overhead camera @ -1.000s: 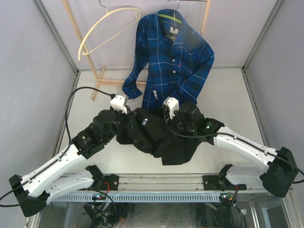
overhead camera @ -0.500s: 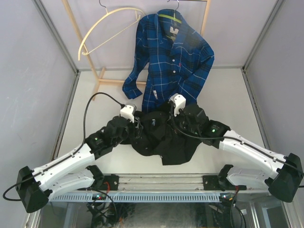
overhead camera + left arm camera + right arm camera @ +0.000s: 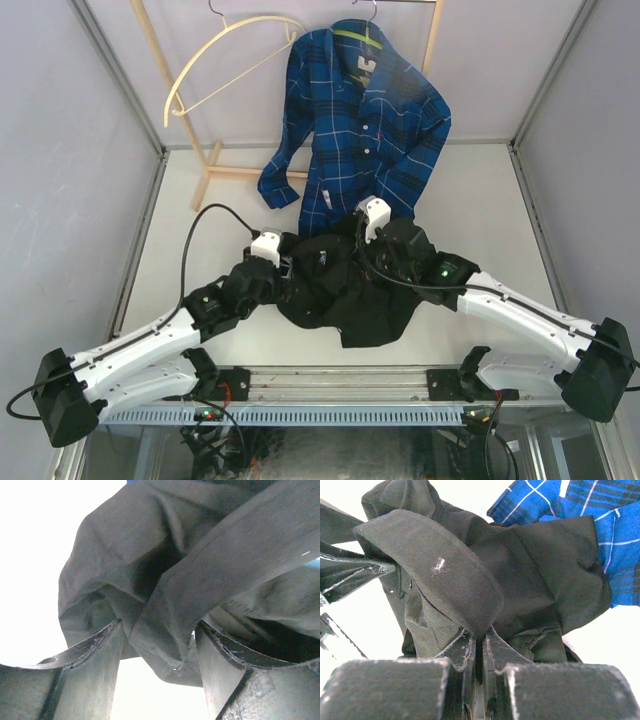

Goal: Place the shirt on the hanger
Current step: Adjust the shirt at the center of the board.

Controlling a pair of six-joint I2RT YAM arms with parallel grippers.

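Two arms reach inward from the near edge of the desk (image 3: pixel 490 200), the left arm (image 3: pixel 150 340) and the right arm (image 3: pixel 520 310), and they meet at the shirt (image 3: pixel 350 300). The shirt lies crumpled in a dark heap on the middle of the desk, between the two wrists. Its far edge is seen just beside the hem of the plaid shirt (image 3: pixel 365 130); whether the two touch cannot be told from above.

In the left wrist view the left fingers (image 3: pixel 85 680) are spread apart. A fold of the shirt (image 3: pixel 210 570) hangs down into the gap between them and is not pinched; whether it brushes either finger cannot be told.

In the right wrist view the right fingers (image 3: pixel 479 652) are pressed together, and a thick fold of the shirt (image 3: pixel 445 575) comes down to their tips. A small pale speck is seen on that fold. More of the black cloth is bunched behind it, with the plaid shirt (image 3: pixel 600 520) showing beyond at the upper right.

The hanger (image 3: pixel 225 60) is hung by its hook on the wooden rack (image 3: pixel 152 70) at the far left, tilted and bare, well apart from the shirt. The plaid shirt is hung on the same rack, just to the right of the hanger.
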